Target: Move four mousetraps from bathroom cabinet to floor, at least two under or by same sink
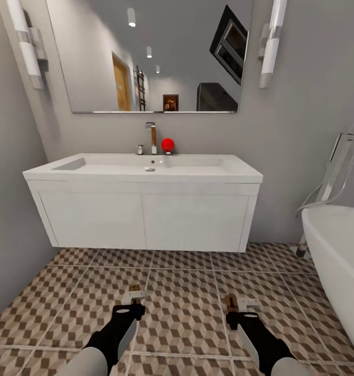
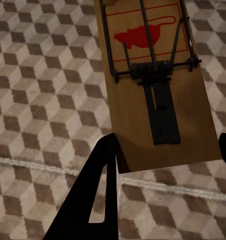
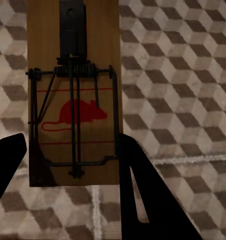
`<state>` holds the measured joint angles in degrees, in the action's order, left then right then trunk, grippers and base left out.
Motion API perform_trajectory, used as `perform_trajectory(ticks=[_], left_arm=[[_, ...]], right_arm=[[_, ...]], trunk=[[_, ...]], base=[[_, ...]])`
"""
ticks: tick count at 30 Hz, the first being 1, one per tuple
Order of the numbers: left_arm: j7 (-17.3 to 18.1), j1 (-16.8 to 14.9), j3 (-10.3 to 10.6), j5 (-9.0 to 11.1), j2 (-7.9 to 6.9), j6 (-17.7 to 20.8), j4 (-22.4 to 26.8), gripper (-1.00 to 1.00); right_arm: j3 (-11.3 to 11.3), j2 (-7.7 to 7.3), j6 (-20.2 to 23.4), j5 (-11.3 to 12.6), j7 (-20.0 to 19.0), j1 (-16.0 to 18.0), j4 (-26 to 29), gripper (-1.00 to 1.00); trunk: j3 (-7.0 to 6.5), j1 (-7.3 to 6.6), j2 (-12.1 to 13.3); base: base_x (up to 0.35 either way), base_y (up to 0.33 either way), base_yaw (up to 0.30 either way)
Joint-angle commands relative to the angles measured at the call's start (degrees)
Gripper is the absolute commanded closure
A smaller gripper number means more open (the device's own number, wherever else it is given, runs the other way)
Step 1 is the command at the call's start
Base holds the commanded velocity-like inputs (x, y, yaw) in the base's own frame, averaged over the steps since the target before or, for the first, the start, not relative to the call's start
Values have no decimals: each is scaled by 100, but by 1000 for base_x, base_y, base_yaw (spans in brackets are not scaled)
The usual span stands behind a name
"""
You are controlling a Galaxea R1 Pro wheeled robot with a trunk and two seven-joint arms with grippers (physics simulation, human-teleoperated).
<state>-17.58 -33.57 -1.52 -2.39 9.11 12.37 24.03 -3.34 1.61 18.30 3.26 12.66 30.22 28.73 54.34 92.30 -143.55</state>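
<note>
Head view: the black left pincer and right pincer hang low over the cube-patterned tiled bathroom floor, before the white wall-hung sink.

Left wrist view: fingers closed on a brown wooden mousetrap.

Right wrist view: fingers clamp a second wooden mousetrap.

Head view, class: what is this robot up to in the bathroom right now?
The robot faces the white sink with both arms held low over the patterned bathroom floor. The left end effector grips one mousetrap and the right end effector grips another mousetrap. Both traps are above the tiles just in front of the vanity, not yet set down. A white bathtub stands to the robot's right.
</note>
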Motion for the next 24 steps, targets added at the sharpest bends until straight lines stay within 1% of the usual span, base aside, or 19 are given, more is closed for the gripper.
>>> perform_trajectory(ticks=[1,24], left_arm=[[-6,-1,-15,-33,4,38,12,100],[9,-1,-15,2,12,169,-12,100]], right_arm=[[-35,-4,34,34,43,2,10,100],[-35,-3,34,43,35,2,10,100]], trunk=[[6,2,-2],[6,2,-2]], base=[[310,0,0],[305,0,0]])
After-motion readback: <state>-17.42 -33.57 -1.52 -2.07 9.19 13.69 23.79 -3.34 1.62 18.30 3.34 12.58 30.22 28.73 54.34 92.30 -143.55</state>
